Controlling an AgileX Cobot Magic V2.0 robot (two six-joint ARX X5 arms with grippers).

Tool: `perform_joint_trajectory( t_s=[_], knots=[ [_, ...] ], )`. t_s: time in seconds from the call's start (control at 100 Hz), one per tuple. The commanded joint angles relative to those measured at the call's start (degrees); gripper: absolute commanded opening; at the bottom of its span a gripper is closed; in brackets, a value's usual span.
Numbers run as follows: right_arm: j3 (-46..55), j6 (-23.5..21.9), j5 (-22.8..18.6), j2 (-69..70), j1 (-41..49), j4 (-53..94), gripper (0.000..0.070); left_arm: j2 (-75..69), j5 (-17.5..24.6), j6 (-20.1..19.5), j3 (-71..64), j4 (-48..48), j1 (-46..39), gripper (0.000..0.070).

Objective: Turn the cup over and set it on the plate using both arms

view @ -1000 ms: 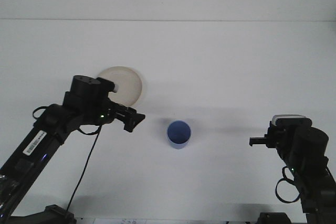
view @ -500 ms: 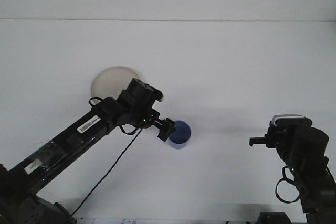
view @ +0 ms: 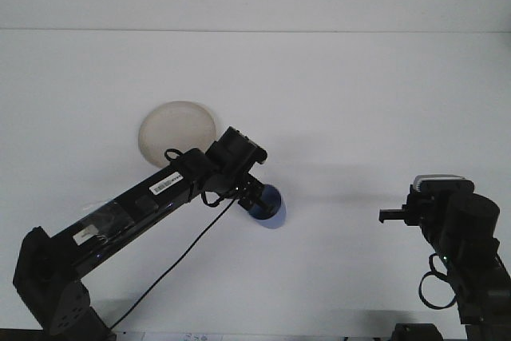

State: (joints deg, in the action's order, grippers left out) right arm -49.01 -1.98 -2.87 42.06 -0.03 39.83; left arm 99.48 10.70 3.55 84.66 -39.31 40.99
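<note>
Front view, over a white table (view: 359,93): nearest the camera, the base of the left arm (view: 128,213) sits at the lower left, well short of the blue cup (view: 269,207), and the arm stretches diagonally up and to the right toward it. A black cable (view: 180,261) hangs loose below the arm, on the near side of the cup. At the lower right, the right arm (view: 463,253) is folded close to the table edge, well apart from the cup on the arm's left; the right gripper (view: 393,215) points left toward the cup, and from this angle it cannot be told whether its fingers are parted or together. Mid-table, the left gripper (view: 254,197) is down at the cup, its black body covering the cup's left and upper side; the fingers are against the cup, gripping it. The cup stands near the table's centre, with only its right and lower rim showing past the gripper. Farther back, up and to the left of the cup, the pale round plate (view: 177,127) lies flat and uncovered, separate from the cup, with the left arm's wrist just beside its near-right edge
</note>
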Motion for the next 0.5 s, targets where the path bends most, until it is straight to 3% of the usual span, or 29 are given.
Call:
perform_joint_trajectory(
  t_s=[0.0,0.14,0.31,0.49],
  knots=[
    [-0.24,-0.66,-0.09,0.37,0.07,-0.17,0.0,0.04,-2.51,-1.57,4.26,-1.7,-0.85,0.0008],
    [-0.24,-0.66,-0.09,0.37,0.07,0.02,0.0,-0.24,-5.9,-3.28,12.07,-8.81,-6.58,0.0007],
    [-0.24,-0.74,-0.09,0.37,0.07,-0.04,0.0,-0.24,-14.4,-3.06,16.7,-10.14,-15.82,0.0008],
    [-0.24,-0.92,-0.09,0.37,0.07,-0.39,0.0,1.05,-15.04,-2.67,16.76,-9.86,-24.44,0.0008]
  ],
)
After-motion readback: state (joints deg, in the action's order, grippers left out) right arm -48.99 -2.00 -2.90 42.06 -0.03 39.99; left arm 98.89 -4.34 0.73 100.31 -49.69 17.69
